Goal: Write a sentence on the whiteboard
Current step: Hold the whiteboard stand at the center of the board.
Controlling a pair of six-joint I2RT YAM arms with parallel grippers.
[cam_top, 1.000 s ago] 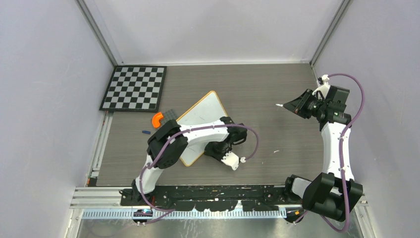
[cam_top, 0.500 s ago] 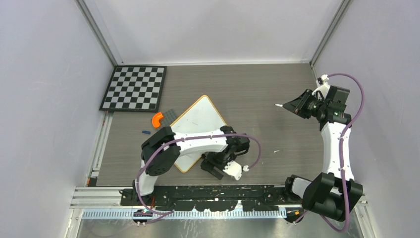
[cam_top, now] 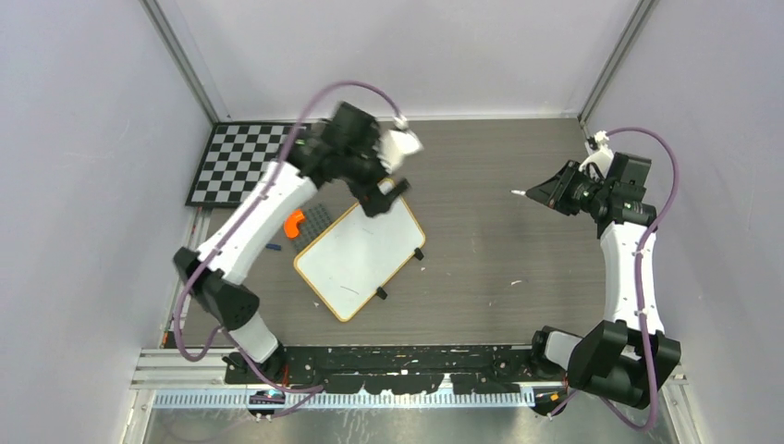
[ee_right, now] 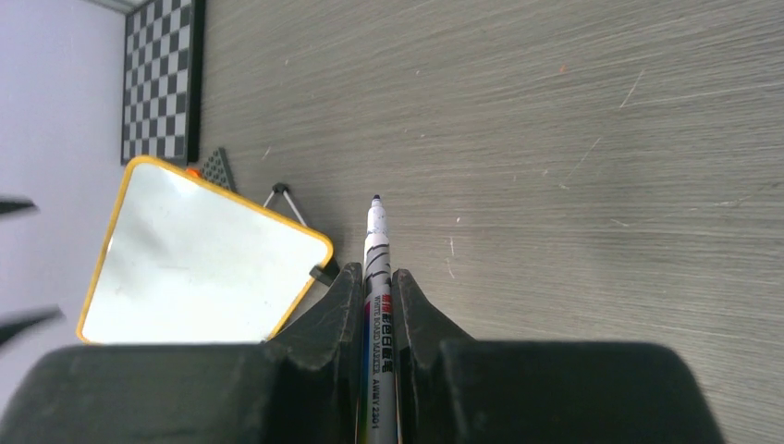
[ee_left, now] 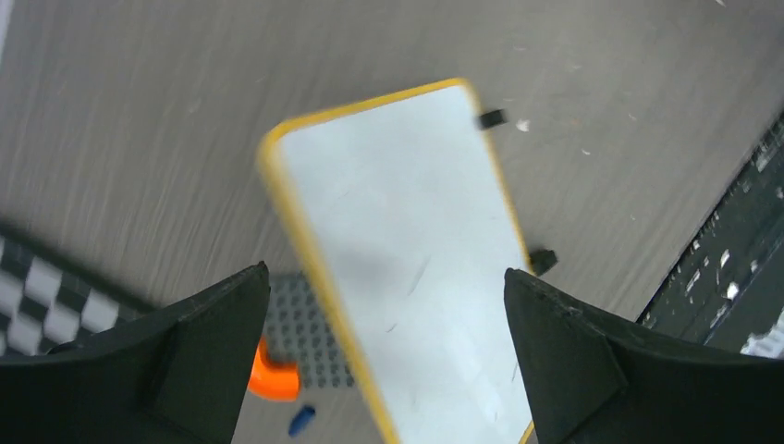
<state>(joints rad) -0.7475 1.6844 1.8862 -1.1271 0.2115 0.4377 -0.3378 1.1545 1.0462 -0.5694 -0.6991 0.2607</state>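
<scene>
The whiteboard point(cam_top: 356, 254) lay flat on the tabletop point(cam_top: 499, 166), a little to 9 o'clock of the middle, turned so that one corner pointed to about 1 o'clock; its two black feet point(cam_top: 418, 252) stuck out along the 4 o'clock edge; its white face showed a few faint dark marks, too slight to read. The left gripper point(cam_top: 388, 196) hung over that 1 o'clock corner with its fingers spread wide and nothing between them; in the blurred left wrist view the left gripper point(ee_left: 384, 277) framed the whiteboard point(ee_left: 398, 185) from above, clear of it. The right gripper point(cam_top: 545, 192) stood well apart at 3 o'clock of the board, clenched on a marker point(cam_top: 527, 194) whose tip pointed to 9 o'clock; the right wrist view showed the right gripper point(ee_right: 374, 277) pinching the marker point(ee_right: 375, 231) by its barrel, the tip raised off the tabletop. A grey studded plate point(cam_top: 314, 220) and an orange piece point(cam_top: 293, 222) lay just beside the board's 10 o'clock edge; a small blue thing point(cam_top: 273, 247) lay near at 9 o'clock; the checkerboard point(cam_top: 240, 162) sat farther out at 10 o'clock.
</scene>
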